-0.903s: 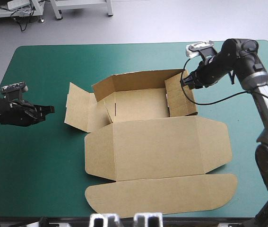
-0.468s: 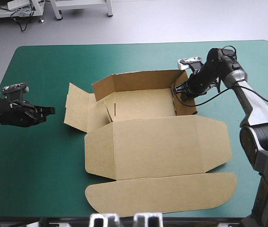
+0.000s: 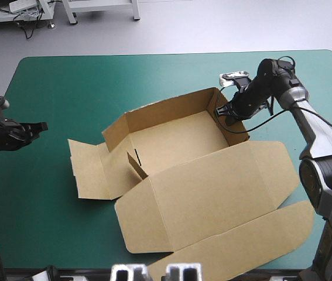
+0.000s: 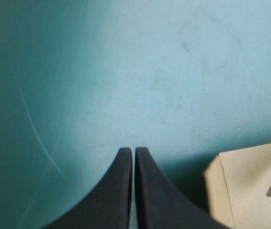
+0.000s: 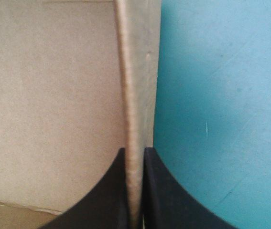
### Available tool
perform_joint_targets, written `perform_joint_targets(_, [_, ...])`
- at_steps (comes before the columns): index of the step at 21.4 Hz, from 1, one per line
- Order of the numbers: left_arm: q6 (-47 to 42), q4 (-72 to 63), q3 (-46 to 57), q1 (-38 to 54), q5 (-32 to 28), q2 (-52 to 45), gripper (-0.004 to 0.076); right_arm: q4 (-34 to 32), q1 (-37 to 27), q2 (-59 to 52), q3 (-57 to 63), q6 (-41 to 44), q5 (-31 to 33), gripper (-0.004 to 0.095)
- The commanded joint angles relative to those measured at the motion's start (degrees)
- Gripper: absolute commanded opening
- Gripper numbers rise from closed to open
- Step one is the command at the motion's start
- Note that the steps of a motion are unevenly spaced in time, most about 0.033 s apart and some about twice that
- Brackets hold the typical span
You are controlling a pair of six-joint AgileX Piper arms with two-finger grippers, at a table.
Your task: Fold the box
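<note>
The brown box (image 3: 177, 146) lies mid-table as an open tray, turned at an angle, its wide lid (image 3: 212, 187) flat toward the near edge. My right gripper (image 3: 222, 110) is shut on the box at the top of its right side wall (image 5: 134, 109); the wall's edge runs between the fingers (image 5: 161, 195). My left gripper (image 3: 41, 126) hovers near the table's left edge, shut on nothing, well clear of the box's left flap (image 3: 86, 170). In the left wrist view the shut fingers (image 4: 121, 191) hang over bare teal-green cover (image 4: 125, 71), with a corner of the box's board (image 4: 250, 186) beside them.
The lid's rounded tuck flap (image 3: 242, 246) reaches the table's near edge. A short inner flap (image 3: 135, 165) stands up at the tray's left end. Bare teal-green cover (image 3: 66, 82) stretches along the far and left sides.
The right gripper has pulled the box by its right wall: the whole box has swung round, its left end nearer the front. The left gripper has drawn back toward the left edge.
</note>
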Motion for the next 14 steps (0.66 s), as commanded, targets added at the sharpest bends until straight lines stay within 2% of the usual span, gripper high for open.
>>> perform_joint_targets(1, [8.52,-15.92,-1.82,6.07,2.09,-1.49,0.0004,2.73,-0.23,-7.29,-1.61,0.06,1.49,-0.0018])
perform_joint_targets(5, [18.49,-33.53,-1.82,10.98,8.11,-1.21,0.0004,2.85,-0.23,-13.21,-1.61,1.13,1.49,-0.0017])
perform_joint_targets(10, [22.45,-38.33,-1.82,12.7,16.49,2.69,0.0004,2.97,-1.02,-23.29,-1.61,3.62,1.49,-0.0018])
perform_joint_targets(14, [25.77,-45.03,-1.82,13.19,25.48,6.76,0.0004,6.52,-5.93,-33.19,-1.72,5.17,1.4,-0.0017])
